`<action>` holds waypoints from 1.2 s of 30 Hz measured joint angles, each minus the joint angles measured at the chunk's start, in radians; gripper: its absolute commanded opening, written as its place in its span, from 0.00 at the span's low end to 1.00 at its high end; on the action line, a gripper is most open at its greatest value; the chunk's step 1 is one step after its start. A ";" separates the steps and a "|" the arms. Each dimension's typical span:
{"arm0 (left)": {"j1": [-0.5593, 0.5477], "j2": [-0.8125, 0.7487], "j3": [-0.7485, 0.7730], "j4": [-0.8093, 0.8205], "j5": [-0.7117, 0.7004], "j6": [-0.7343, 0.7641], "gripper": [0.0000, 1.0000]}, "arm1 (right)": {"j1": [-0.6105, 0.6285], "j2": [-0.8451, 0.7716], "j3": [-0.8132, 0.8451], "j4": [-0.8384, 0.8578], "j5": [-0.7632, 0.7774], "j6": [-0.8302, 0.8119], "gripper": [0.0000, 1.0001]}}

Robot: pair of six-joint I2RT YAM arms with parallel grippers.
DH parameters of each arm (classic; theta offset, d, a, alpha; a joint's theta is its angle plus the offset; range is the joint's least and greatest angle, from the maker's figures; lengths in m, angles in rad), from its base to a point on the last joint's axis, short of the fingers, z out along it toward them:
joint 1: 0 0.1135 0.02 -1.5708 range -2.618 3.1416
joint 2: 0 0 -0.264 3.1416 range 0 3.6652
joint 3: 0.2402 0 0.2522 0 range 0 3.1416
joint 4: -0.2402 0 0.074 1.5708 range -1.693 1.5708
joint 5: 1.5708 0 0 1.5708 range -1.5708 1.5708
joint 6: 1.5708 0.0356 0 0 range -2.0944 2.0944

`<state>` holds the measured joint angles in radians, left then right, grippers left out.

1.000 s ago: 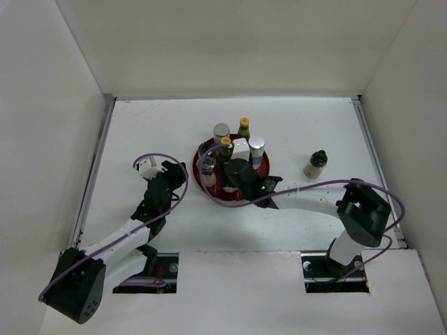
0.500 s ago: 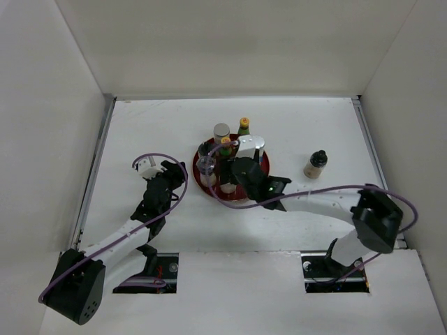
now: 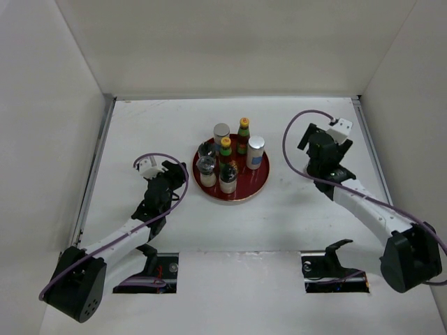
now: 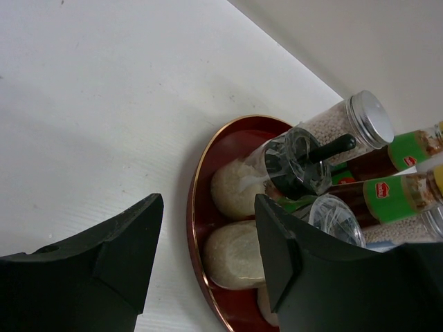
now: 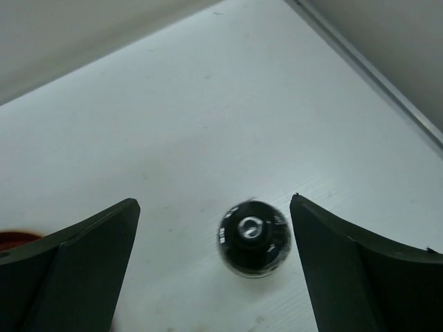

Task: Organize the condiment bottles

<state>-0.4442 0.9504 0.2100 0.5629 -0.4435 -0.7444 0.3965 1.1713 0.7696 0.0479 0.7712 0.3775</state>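
Several condiment bottles stand on the red round tray (image 3: 260, 180): two yellow-capped brown bottles (image 3: 244, 125), two silver-capped cylinders (image 3: 256, 145) and three dark-capped jars (image 3: 228, 172). My left gripper (image 3: 168, 179) is open and empty beside the tray's left rim. In the left wrist view it (image 4: 208, 200) frames the rim (image 4: 196, 228) and two pale-filled jars (image 4: 237, 188). My right gripper (image 3: 318, 155) hangs over a lone dark-capped jar and hides it in the top view. In the right wrist view the jar (image 5: 253, 237) stands on the table between the wide-open fingers (image 5: 214, 200), untouched.
White walls enclose the table on three sides. A metal rail (image 3: 369, 143) runs along the right edge close to my right gripper, and it also shows in the right wrist view (image 5: 387, 76). Bare table (image 3: 293, 209) lies between the tray and the lone jar.
My right arm has pulled out of the tray and swung right to above the lone jar. A dark-capped jar now stands where the gripper was. The left arm has not moved.
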 measured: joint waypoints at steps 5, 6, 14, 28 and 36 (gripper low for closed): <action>-0.003 0.002 0.000 0.002 0.004 -0.004 0.54 | -0.071 0.082 0.000 -0.031 -0.008 0.004 0.98; -0.003 0.001 0.000 0.002 0.004 -0.004 0.54 | -0.076 0.104 0.000 -0.037 -0.013 0.006 0.98; -0.003 0.000 0.000 0.002 0.004 -0.004 0.54 | -0.097 0.237 0.000 -0.050 -0.051 0.047 0.89; 0.000 -0.008 0.000 0.002 0.007 -0.004 0.54 | 0.048 0.130 -0.016 -0.094 -0.037 0.048 0.50; 0.025 -0.006 0.000 0.003 0.006 -0.004 0.54 | 0.415 0.042 0.003 -0.094 -0.058 0.072 0.51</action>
<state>-0.4191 0.9443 0.2100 0.5655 -0.4374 -0.7483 0.8112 1.2133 0.7723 -0.0463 0.7128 0.4496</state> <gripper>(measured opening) 0.535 0.687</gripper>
